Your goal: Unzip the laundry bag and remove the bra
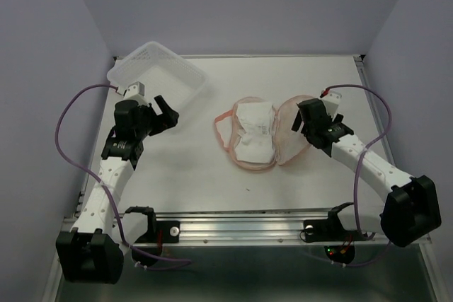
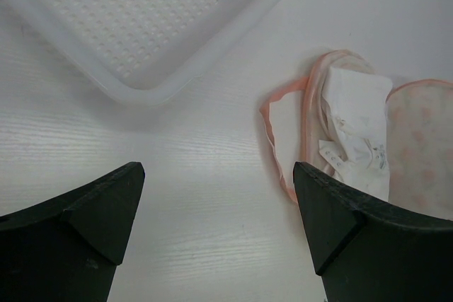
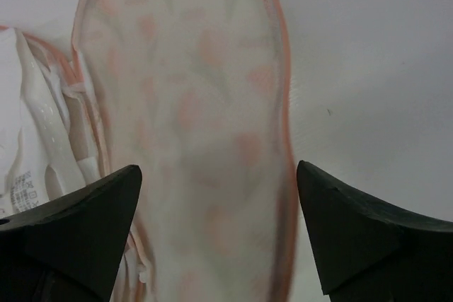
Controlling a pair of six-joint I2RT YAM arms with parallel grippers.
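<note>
The bag (image 1: 286, 152) is seen lying unzipped and opened out near the middle of the table (image 1: 212, 192), its two halves side by side and joined along the centre. The bra (image 1: 255, 132) is found in the left half, still inside the pink rim, with a printed label showing on its white fabric. A thin pink loop (image 1: 221, 131) is laid out on the table just left of the bag.

The right gripper (image 1: 301, 121) is held over the right half of the bag. In the right wrist view its fingers (image 3: 78, 224) are spread wide, with that empty half lying between them and an edge of the bra at the far left; whether the fabric is touched cannot be told.

The left gripper (image 1: 171, 112) is also opened wide and nothing is held in it. It is placed left of the bag, well apart from it, above bare table. A clear tray (image 1: 157, 68) is set at the far left corner, just beyond this gripper
</note>
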